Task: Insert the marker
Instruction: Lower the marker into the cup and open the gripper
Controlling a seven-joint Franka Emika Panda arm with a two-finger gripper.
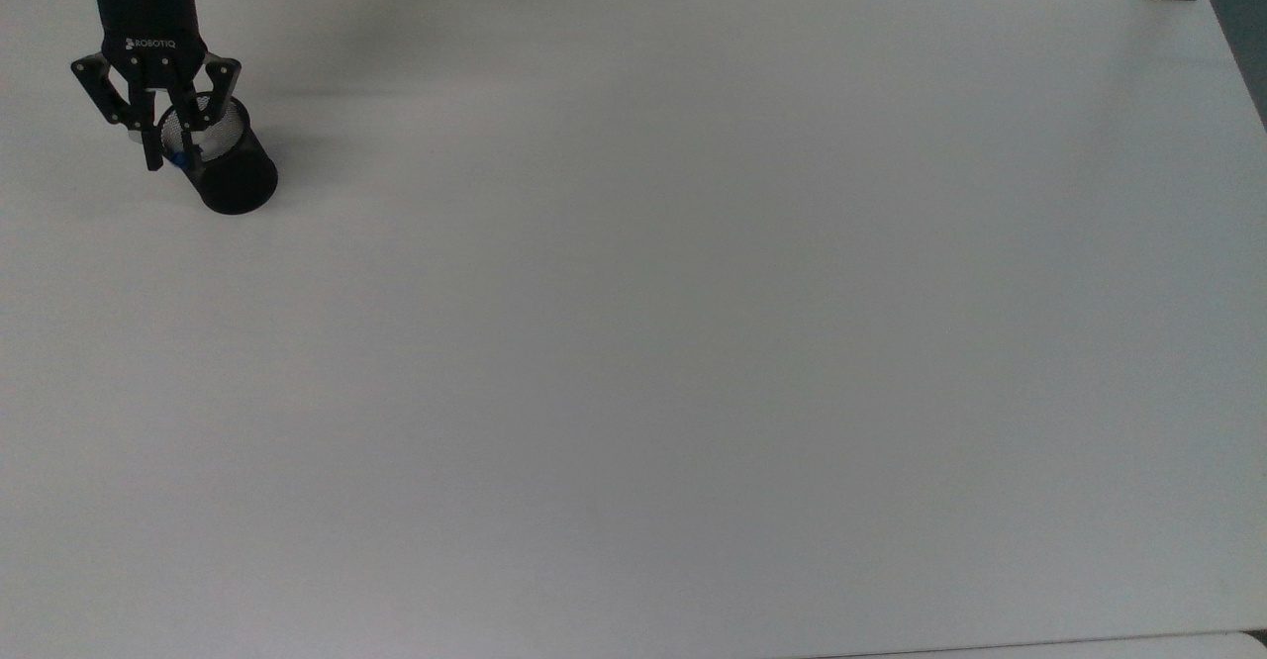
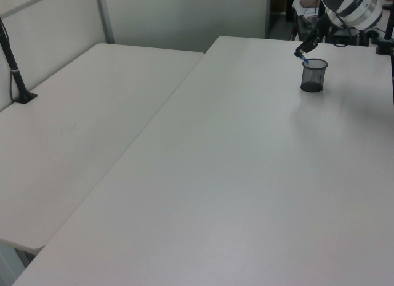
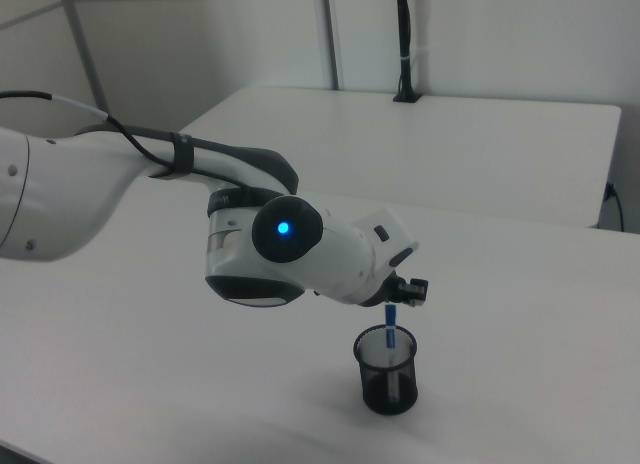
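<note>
While jaws (image 1: 170, 156) stand spread | marker (image 3: 390, 329) upright in mesh cup (image 1: 226, 170) | near table (image 1: 693, 342) corner, broad bare surface beyond

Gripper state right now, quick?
Gripper: jaws open, straddling the blue-capped white marker, which stands in the black mesh cup.
</note>
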